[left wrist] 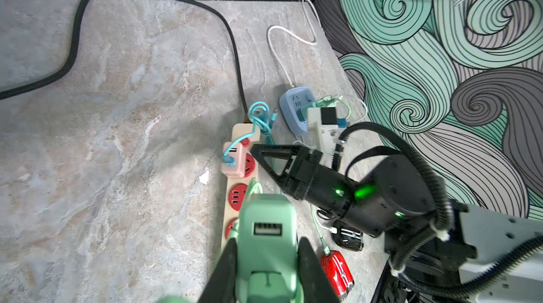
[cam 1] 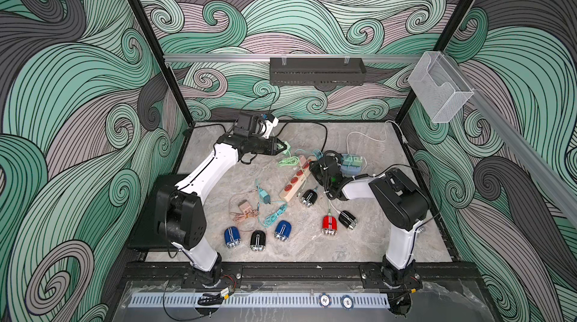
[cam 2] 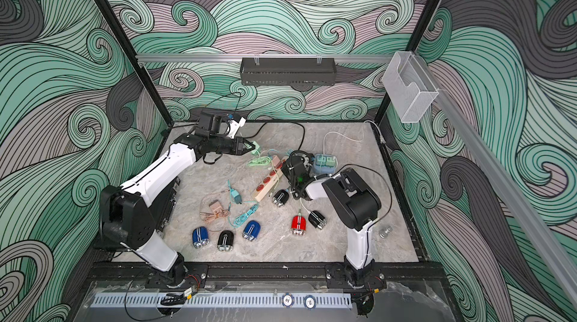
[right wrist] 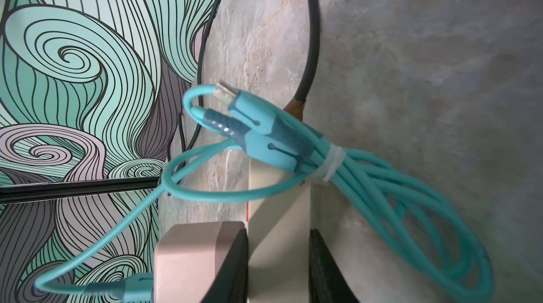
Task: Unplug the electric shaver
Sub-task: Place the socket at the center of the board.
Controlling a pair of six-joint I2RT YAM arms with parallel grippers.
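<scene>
My left gripper (left wrist: 268,245) is shut on a mint green charger plug (left wrist: 266,219), held in the air above the beige power strip (cam 1: 295,181) and clear of its red sockets; one USB port is empty, a green cable is in the other. In both top views a coiled green cable (cam 1: 288,161) lies under it. My right gripper (right wrist: 279,232) is shut on the strip's far end, beside a pink plug (right wrist: 191,257). A red shaver (cam 1: 329,225) lies at the front right with a green cable in it. A black shaver (cam 1: 309,197) lies at the strip's near end.
A blue cube socket (cam 1: 351,164) with green plugs stands behind the right gripper. A teal cable bundle (right wrist: 382,175) lies over the strip's end. Loose teal (cam 1: 265,197) and pink (cam 1: 245,206) chargers lie mid-table. Several more shavers, such as a blue one (cam 1: 232,237), lie along the front.
</scene>
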